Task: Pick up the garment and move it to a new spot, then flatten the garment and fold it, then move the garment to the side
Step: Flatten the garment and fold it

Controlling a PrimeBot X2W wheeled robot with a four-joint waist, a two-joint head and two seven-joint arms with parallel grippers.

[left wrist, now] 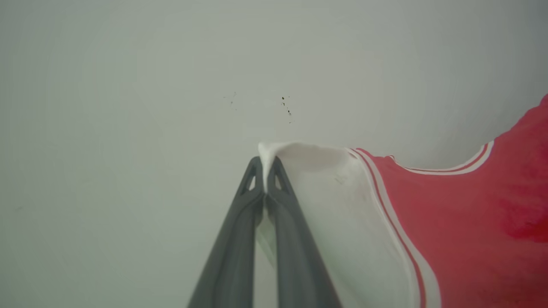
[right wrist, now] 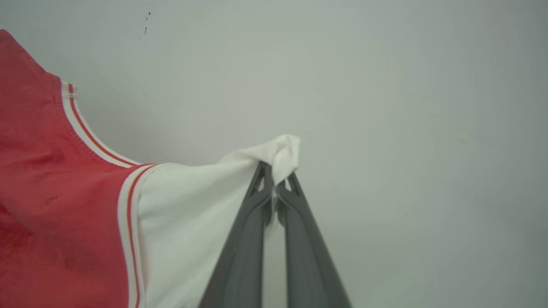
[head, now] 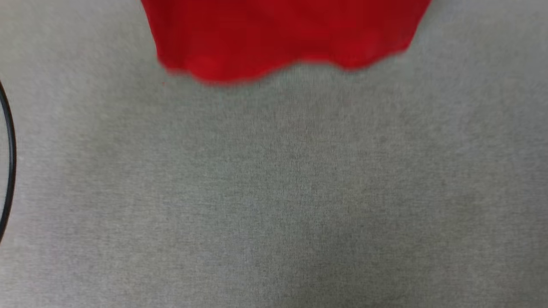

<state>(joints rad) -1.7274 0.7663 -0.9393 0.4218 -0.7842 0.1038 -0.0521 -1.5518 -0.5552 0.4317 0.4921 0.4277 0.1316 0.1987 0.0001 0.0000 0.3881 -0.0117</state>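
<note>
The garment is seen in the head view as a blurred red sheet with a wavy lower edge, at the far middle above the grey fabric surface. Whether that edge touches the surface cannot be told. A thin black cable curves at the left edge. The wrist views add the white short sleeves and the red-white striped trim at the sleeve seams and neckline. The left gripper is clamped tight on the tip of one sleeve, and the right gripper is pinched on the bunched tip of the other. The red body is spread between them against a pale plain background, on which a few dark specks are seen.
</note>
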